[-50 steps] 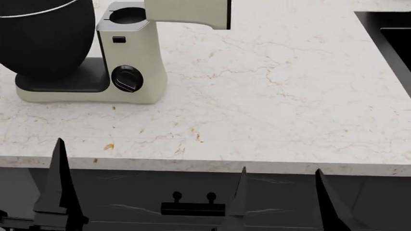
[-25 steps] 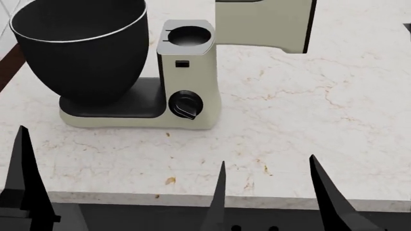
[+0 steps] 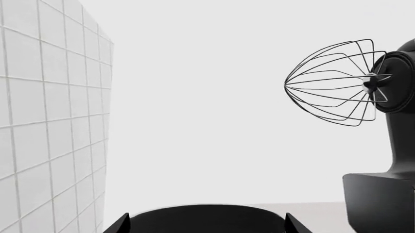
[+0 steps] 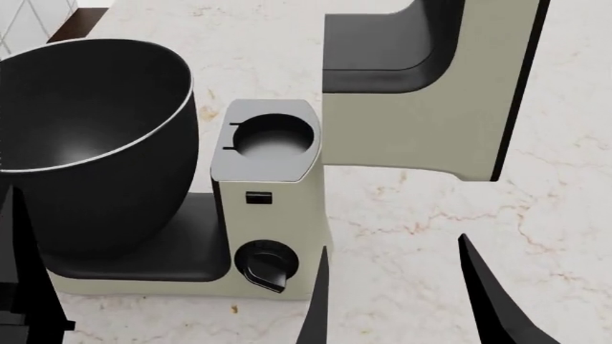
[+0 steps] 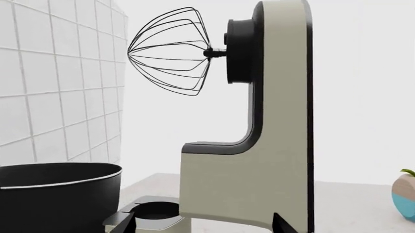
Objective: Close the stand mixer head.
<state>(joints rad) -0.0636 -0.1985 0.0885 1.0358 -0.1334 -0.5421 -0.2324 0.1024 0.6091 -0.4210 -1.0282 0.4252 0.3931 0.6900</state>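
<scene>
The stand mixer head (image 4: pixel 421 100) is a cream block with a black underside, tilted up and back above the cream column (image 4: pixel 272 215) with its black dial (image 4: pixel 266 266). In the right wrist view the head (image 5: pixel 272 145) stands nearly upright, with the wire whisk (image 5: pixel 172 53) pointing sideways over the black bowl (image 5: pixel 58 194). My right gripper (image 4: pixel 402 308) is open and empty, just in front of the column and below the head, touching neither. My left gripper (image 3: pixel 206 224) is open and empty, facing the bowl (image 3: pixel 204 218). Only one of its fingers (image 4: pixel 29 279) shows in the head view.
The mixer stands on a marble counter (image 4: pixel 555 215). The big black bowl with a silver rim (image 4: pixel 86 143) sits on the mixer base at left. A white tiled wall (image 5: pixel 52 73) stands behind. A round teal and wood object (image 5: pixel 405 196) lies far to the right.
The head view has closed in on the mixer, which now fills the frame. Both grippers have moved forward over the counter toward the mixer and stay open.
</scene>
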